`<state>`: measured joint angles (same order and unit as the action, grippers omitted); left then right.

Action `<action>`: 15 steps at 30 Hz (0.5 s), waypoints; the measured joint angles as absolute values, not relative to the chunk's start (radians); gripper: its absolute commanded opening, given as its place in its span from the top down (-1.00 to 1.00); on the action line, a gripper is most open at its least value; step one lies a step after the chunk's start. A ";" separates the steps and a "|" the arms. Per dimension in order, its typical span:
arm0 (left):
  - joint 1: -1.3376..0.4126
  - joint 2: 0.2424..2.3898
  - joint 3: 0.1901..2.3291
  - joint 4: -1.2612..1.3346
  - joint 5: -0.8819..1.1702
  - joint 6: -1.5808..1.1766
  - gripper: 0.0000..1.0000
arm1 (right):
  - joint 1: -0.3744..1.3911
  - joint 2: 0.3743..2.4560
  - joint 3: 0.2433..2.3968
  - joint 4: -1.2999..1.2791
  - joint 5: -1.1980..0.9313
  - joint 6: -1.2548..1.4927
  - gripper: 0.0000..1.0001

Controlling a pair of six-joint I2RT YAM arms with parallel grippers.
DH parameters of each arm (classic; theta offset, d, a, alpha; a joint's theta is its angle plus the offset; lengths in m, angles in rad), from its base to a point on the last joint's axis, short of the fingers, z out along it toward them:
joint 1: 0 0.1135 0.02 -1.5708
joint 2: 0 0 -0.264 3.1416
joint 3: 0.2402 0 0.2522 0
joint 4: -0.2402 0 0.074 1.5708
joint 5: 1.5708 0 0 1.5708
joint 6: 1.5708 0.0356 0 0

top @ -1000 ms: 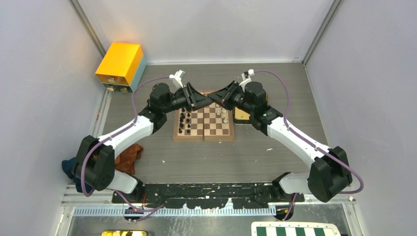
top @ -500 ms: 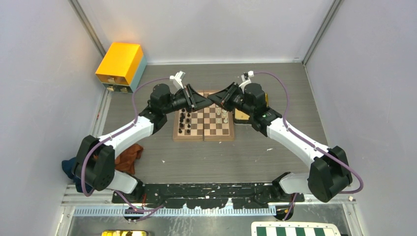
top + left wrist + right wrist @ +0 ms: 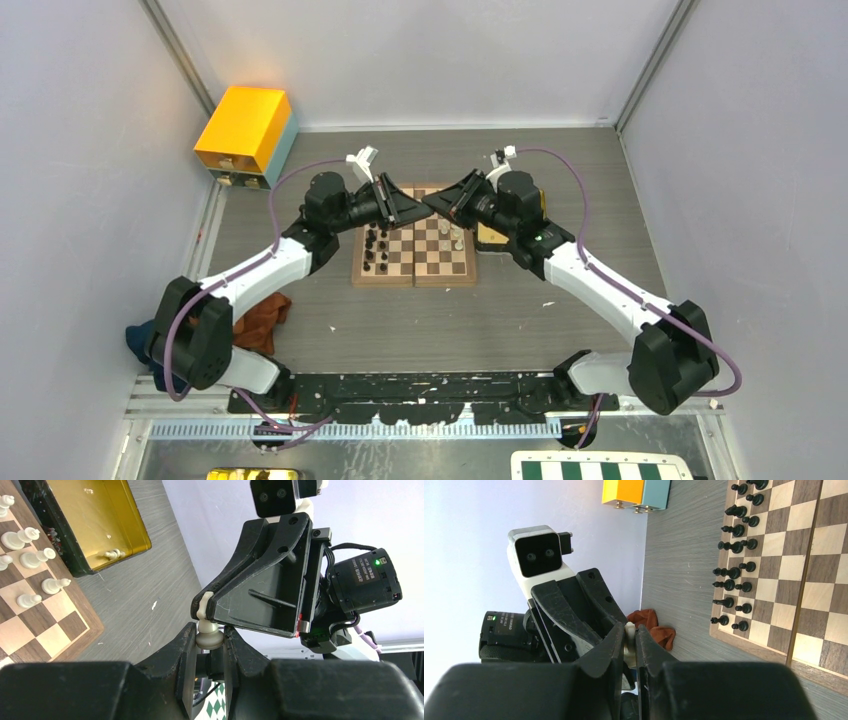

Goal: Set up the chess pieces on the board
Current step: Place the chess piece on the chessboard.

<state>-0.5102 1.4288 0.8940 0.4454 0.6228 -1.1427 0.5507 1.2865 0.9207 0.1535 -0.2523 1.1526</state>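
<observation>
My two grippers meet tip to tip above the far edge of the board point(image 3: 415, 278). Between them is one cream-white chess piece point(image 3: 209, 632). The left gripper point(image 3: 209, 636) is shut on its round base, and the right gripper point(image 3: 629, 632) is shut on its upper part point(image 3: 629, 628). In the top view the left gripper point(image 3: 408, 205) and right gripper point(image 3: 436, 203) hide the piece. Black pieces point(image 3: 375, 245) stand in two columns on the board's left side, and white pieces point(image 3: 452, 233) stand on its right side.
A gold tray point(image 3: 115, 520) lies right of the board with one white piece point(image 3: 114, 554) in it. A yellow box point(image 3: 245, 130) stands at the back left. An orange cloth point(image 3: 262, 318) lies front left. A green-and-white board point(image 3: 595, 468) is at the bottom edge.
The left gripper's jaws have narrowed onto the piece's base. Both grippers have drifted slightly toward the near side, with their tips staying together.
</observation>
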 measured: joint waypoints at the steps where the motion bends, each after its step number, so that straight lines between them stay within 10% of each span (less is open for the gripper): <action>1: -0.510 1.427 0.894 0.445 0.627 -1.140 0.93 | 0.552 1.283 0.921 0.152 -0.253 1.151 0.54; 15: -0.508 1.412 0.894 0.405 0.659 -1.079 1.00 | 0.560 1.272 0.921 0.134 -0.277 1.131 0.22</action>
